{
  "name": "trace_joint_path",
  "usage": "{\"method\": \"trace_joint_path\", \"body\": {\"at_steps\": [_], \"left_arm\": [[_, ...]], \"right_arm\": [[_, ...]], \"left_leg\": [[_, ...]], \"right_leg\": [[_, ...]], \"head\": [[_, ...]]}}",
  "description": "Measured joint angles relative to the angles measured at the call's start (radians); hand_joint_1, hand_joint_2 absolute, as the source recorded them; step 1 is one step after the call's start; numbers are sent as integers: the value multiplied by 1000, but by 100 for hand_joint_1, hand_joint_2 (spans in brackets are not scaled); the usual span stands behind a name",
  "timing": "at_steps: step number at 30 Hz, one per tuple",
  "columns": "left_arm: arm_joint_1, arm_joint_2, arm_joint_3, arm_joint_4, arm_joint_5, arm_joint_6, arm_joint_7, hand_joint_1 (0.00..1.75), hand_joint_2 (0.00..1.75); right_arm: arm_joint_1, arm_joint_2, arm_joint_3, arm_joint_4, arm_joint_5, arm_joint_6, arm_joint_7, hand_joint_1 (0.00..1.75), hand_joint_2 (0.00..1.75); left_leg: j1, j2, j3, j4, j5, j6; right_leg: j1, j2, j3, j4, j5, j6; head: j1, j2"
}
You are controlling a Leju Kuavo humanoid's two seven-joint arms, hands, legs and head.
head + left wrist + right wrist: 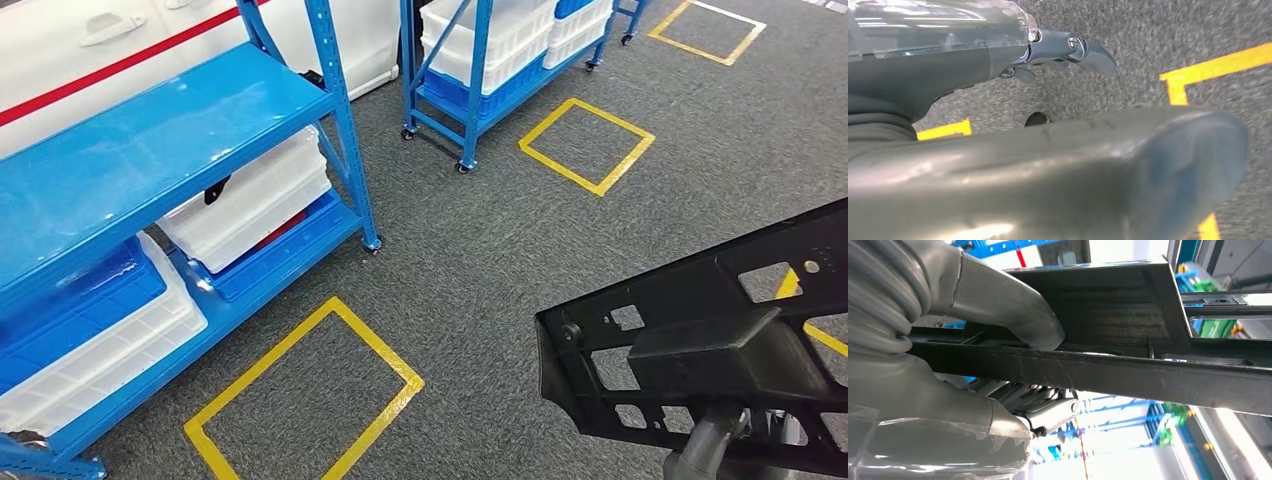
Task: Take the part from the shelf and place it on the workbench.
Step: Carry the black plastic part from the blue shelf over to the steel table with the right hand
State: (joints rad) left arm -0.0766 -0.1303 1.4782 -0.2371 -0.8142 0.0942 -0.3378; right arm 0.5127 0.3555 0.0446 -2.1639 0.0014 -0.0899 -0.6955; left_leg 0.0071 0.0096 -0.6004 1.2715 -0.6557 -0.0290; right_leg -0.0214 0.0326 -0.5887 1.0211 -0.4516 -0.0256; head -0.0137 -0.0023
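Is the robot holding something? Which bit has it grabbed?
Yes. Its right hand grips the black part by a bar along its frame. The left hand holds nothing.

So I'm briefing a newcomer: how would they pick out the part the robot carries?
Start from the grey carpet with yellow taped squares; low on the right, the right hand grips the black part. Unlike the white bins, it is a flat frame full of cut-outs.
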Motion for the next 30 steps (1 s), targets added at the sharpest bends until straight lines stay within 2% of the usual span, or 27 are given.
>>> {"method": "trace_joint_path", "body": {"at_steps": [1, 2, 4, 5, 6, 8, 9, 10, 12, 13, 14, 15, 16, 17, 18, 19, 20, 21, 23, 24, 25, 26, 28, 29, 30], "left_arm": [[1, 0, -2, 0, -2, 0, 2, 0, 0], [2, 0, -4, 0, -4, 0, 4, 0, 0], [3, 0, -8, 0, -5, 0, 3, 0, 0], [4, 0, -10, 0, -7, -1, 2, 0, 0], [4, 0, -12, 0, -9, -1, 1, 0, 0], [3, -1, -15, 0, -11, -2, -1, 0, 0], [2, -1, -17, 0, -12, -3, -2, 0, 0], [2, -1, -18, 0, -13, -4, -2, 0, 0], [3, -1, -19, 0, -15, -4, -2, 0, 0], [6, -1, -19, 0, -15, -4, -2, 0, 0], [8, -1, -19, 0, -15, -4, -2, 0, 0], [9, -1, -20, 0, -16, -4, -1, 0, 0], [9, -1, -20, 0, -18, -4, 1, 0, 0], [8, -1, -20, 0, -20, -4, 2, 0, 0], [7, -2, -20, 0, -22, -4, 3, 0, 0], [6, -2, -21, 0, -24, -4, 4, 0, 0], [6, -3, -21, 1, -25, -4, 4, 0, 0], [6, -3, -21, 1, -26, -4, 5, 0, 0], [3, -3, -23, 1, -30, -5, 5, 0, 0], [2, -3, -24, 1, -31, -6, 5, 0, 0], [1, -3, -26, 1, -33, -6, 5, 0, 0], [1, -3, -28, 1, -34, -8, 5, 0, 0], [4, -3, -32, 1, -36, -10, 4, 0, 0], [7, -3, -33, 1, -37, -12, 4, 0, 0], [9, -3, -35, 1, -38, -13, 3, 0, 0]], "right_arm": [[2, 0, 0, 1, 0, -1, 0, 175, 175], [3, 0, 0, 2, 1, -3, 0, 175, 175], [5, 0, 1, 4, 1, -8, 1, 175, 175], [6, 0, 1, 5, 1, -11, 1, 175, 175], [7, 0, 2, 5, 1, -14, 1, 175, 175], [12, 0, 3, 5, 1, -17, 0, 175, 175], [14, 0, 3, 5, 2, -18, 0, 175, 175], [16, 0, 3, 4, 3, -18, 0, 175, 175], [16, 0, 2, 4, 5, -18, 0, 175, 175], [16, 0, 2, 4, 7, -19, 0, 175, 175], [16, 0, 2, 5, 8, -20, 0, 175, 175], [17, 0, 2, 5, 9, -21, 0, 175, 175], [17, 0, 2, 5, 10, -22, 0, 175, 175], [18, 0, 2, 5, 10, -23, 0, 175, 175], [18, 0, 2, 5, 10, -23, 0, 175, 175], [18, 0, 2, 5, 10, -23, 1, 175, 175], [19, 0, 2, 4, 10, -23, 1, 175, 175], [19, 0, 2, 4, 12, -24, 1, 175, 175], [22, 0, 2, 4, 19, -27, 0, 175, 175], [24, 0, 2, 4, 24, -31, 0, 175, 175], [26, 0, 2, 3, 27, -35, 0, 175, 175], [27, 0, 2, 3, 30, -38, 0, 175, 175], [27, 0, 4, 1, 33, -41, 0, 175, 175], [27, 0, 4, 1, 34, -42, 0, 175, 175], [28, 0, 4, 1, 34, -44, 0, 175, 175]], "left_leg": [[1, -2, 11, -24, 25, 1], [4, -10, 37, -82, 63, 2], [8, -57, 93, -214, 118, 6], [9, -77, 109, -255, 131, 9], [8, -88, 113, -272, 133, 13], [5, -70, 110, -276, 141, 24], [6, -57, 111, -280, 147, 32], [7, -43, 111, -285, 152, 40], [6, -14, 107, -290, 160, 51], [3, 1, 103, -289, 162, 53], [1, 17, 99, -288, 162, 53], [-1, 32, 97, -286, 162, 53], [-2, 48, 95, -284, 162, 52], [-2, 61, 95, -283, 161, 51], [-3, 72, 97, -282, 159, 48], [-5, 82, 98, -280, 156, 44], [-8, 89, 99, -279, 154, 40], [-10, 97, 100, -278, 153, 35], [-11, 112, 104, -279, 152, 24], [-9, 110, 106, -276, 148, 19], [-7, 94, 102, -263, 135, 13], [-4, 69, 87, -229, 110, 9], [-1, 18, 34, -111, 42, 3], [0, 8, 4, -47, 16, 1], [1, 3, -15, -8, 9, 0]], "right_leg": [[0, 14, -3, 3, 1, 2], [-1, 28, -5, 6, 2, 4], [-1, 52, -10, 13, 6, 12], [-1, 63, -15, 14, 9, 19], [-1, 74, -19, 14, 14, 27], [-4, 94, -25, 10, 24, 44], [-4, 86, -30, 16, 20, 49], [-3, 67, -41, 36, 4, 52], [1, 7, -88, 136, -62, 54], [1, -10, -117, 203, -97, 56], [1, -20, -139, 258, -120, 58], [1, -25, -144, 282, -124, 58], [0, -30, -129, 268, -112, 58], [1, -39, -94, 216, -86, 56], [2, -60, -48, 141, -61, 53], [5, -81, -8, 75, -43, 47], [8, -96, 17, 30, -34, 41], [12, -103, 27, 8, -32, 34], [15, -84, 23, 5, -29, 22], [14, -74, 22, 1, -26, 16], [11, -64, 22, -3, -22, 10], [8, -54, 21, -7, -17, 3], [8, -33, 16, -9, -11, -5], [9, -20, 13, -8, -9, -7], [10, -6, 11, -6, -8, -8]], "head": [[0, 0], [0, 0], [0, 0], [1, 0], [1, 0], [1, 0], [2, 0], [4, 0], [7, 0], [8, 0], [8, 0], [8, 0], [8, 0], [8, 0], [8, 0], [8, 0], [7, 0], [7, 0], [7, 0], [7, 0], [6, 0], [6, 0], [4, 0], [3, 0], [3, 0]]}}
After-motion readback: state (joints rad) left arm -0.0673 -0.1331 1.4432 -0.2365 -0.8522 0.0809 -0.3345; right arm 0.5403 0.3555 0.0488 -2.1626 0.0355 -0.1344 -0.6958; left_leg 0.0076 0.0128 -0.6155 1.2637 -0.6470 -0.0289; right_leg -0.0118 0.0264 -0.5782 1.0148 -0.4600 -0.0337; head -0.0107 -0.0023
